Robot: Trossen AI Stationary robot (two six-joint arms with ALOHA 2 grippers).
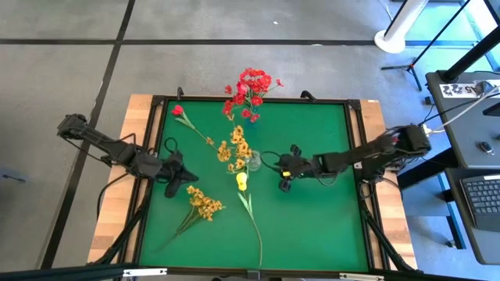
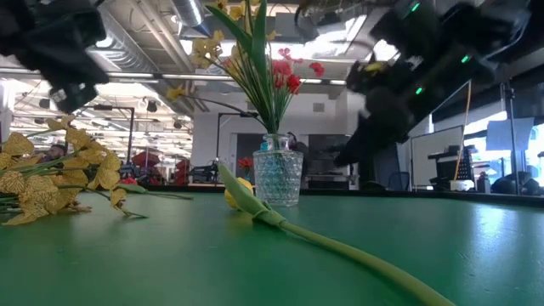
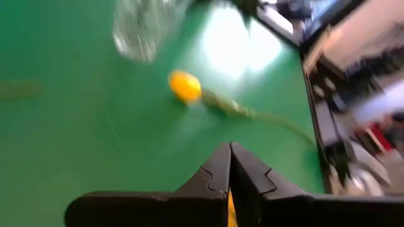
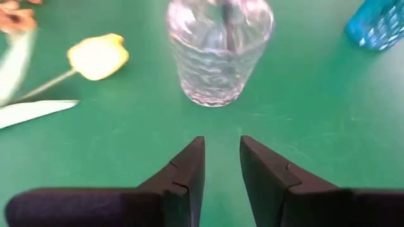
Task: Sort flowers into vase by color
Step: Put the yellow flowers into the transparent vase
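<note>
A clear glass vase [image 1: 254,161] [image 4: 218,57] stands mid-table with a yellow-orange spray [image 1: 234,144] in it. A yellow single bloom [image 1: 242,181] [image 4: 98,57] lies beside the vase, its stem running toward the near edge. A second yellow spray [image 1: 205,204] [image 2: 51,178] lies flat on the mat. A red single flower [image 1: 178,111] lies toward the far left. A red spray [image 1: 250,90] stands at the far edge. My left gripper [image 1: 183,181] [image 3: 230,164] hovers shut over the mat by the lying spray. My right gripper [image 1: 275,168] [image 4: 221,157] is narrowly open, pointing at the clear vase from the right.
A blue vase [image 4: 377,25] stands beyond the clear one. The green mat [image 1: 312,218] has a raised dark frame on a wooden table. A desk with a keyboard [image 1: 484,195] stands to the right of the table.
</note>
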